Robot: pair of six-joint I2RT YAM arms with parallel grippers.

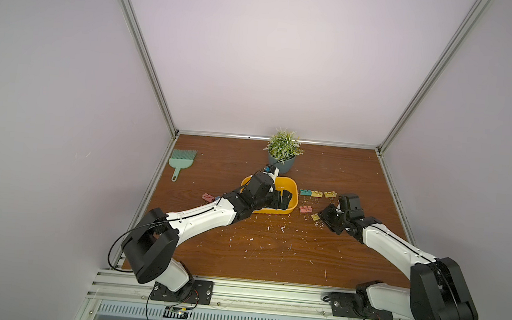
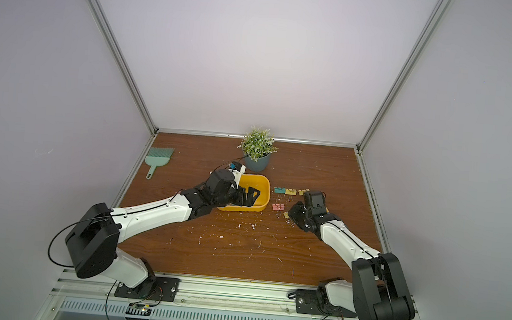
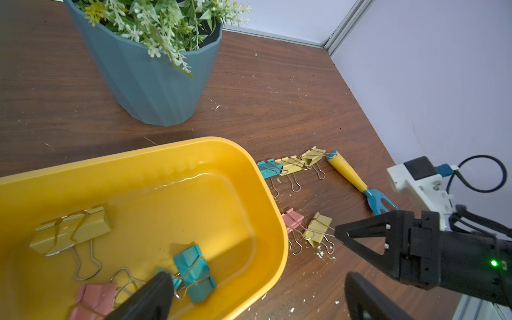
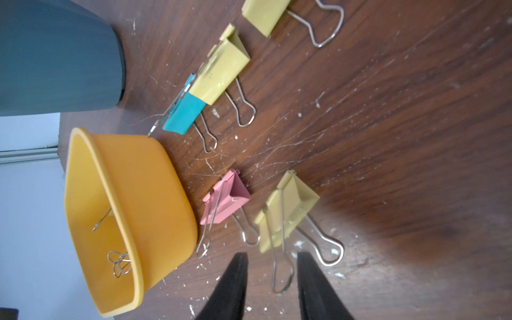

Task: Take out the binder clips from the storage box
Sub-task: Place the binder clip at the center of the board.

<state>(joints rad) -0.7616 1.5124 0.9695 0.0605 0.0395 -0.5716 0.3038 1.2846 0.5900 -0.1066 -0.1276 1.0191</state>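
We see a scuffed, crumb-flecked wooden table (image 1: pixel 271 257), lilac walls (image 1: pixel 273 57); left gripper (image 1: pixel 283 198) gapes over the storage box (image 1: pixel 275 211), right gripper (image 4: pixel 273 256) jaws apart

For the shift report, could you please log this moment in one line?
left gripper: open, over storage box, near teal clip | right gripper: closing, at yellow clip on table | task: unfinished

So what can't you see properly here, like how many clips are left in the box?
- Both top views: the left gripper covers the box floor, hiding the clips inside.
- Left wrist view: a pink clip in the box is cut off by the edge.
- A top view: the left arm half hides some pink clips beside it.
- Right wrist view: one yellow clip is cut off by the edge.
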